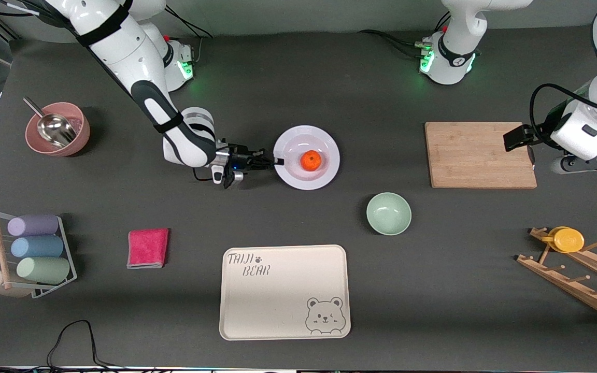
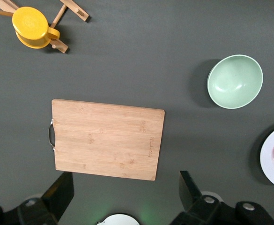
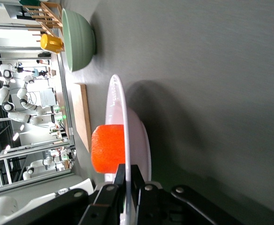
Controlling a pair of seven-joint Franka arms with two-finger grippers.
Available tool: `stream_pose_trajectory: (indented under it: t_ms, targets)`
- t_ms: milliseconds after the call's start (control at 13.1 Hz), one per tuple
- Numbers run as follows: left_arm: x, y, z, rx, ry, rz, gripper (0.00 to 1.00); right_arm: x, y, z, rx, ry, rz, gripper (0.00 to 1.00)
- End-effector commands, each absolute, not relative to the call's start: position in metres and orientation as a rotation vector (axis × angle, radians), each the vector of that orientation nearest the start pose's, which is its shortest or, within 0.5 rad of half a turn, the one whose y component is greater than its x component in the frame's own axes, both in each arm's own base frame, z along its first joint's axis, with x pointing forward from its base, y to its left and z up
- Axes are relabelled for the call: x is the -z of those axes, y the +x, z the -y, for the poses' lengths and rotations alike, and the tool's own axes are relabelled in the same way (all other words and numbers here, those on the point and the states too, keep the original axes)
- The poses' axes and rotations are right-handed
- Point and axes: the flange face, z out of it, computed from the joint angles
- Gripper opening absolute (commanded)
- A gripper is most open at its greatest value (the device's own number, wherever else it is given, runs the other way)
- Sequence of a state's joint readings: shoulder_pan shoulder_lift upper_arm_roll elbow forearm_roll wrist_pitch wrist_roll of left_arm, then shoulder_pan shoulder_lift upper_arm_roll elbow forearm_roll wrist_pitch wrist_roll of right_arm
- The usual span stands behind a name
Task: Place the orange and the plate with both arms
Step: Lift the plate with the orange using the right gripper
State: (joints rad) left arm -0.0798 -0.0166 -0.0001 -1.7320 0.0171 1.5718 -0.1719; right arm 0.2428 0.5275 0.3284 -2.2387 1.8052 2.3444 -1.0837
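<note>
At mid-bench, the right gripper (image 1: 276,161) is pinched shut on the plate (image 1: 329,155) rim with the orange (image 1: 311,160) on it, so a level lift looks next, while the left gripper (image 2: 122,197) waits wide open above the board (image 1: 480,154).

Orange (image 1: 311,160) on plate (image 1: 329,143)

Two white arms with black bands and dark grey joint sections are seen. Green lights are shown at both bases, where black cables are attached. The right gripper (image 1: 276,161) and left gripper (image 2: 122,197) are black, with silver screws.
</note>
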Motion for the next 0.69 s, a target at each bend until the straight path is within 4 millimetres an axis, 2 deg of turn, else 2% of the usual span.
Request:
stream_pose_trajectory:
  t_ms: [0,153,383,612]
  targets:
    - [-0.558,0.533,0.04,-0.183,-3.09,0.126,1.0,-0.15,0.443,-0.316,-0.061,-2.0,-0.15,0.0]
    - [-0.554,0.533,0.04,-0.171,-3.09,0.125,1.0,-0.167,0.461,-0.328,-0.056,-1.995,-0.214,0.0]
    - [-0.547,0.534,0.041,-0.155,-3.085,0.118,1.0,-0.207,0.486,-0.374,-0.022,-2.008,-0.347,0.0]
    - [-0.54,0.539,0.045,-0.124,-3.089,0.106,1.0,-0.232,0.526,-0.393,-0.001,-1.939,-0.433,0.0]
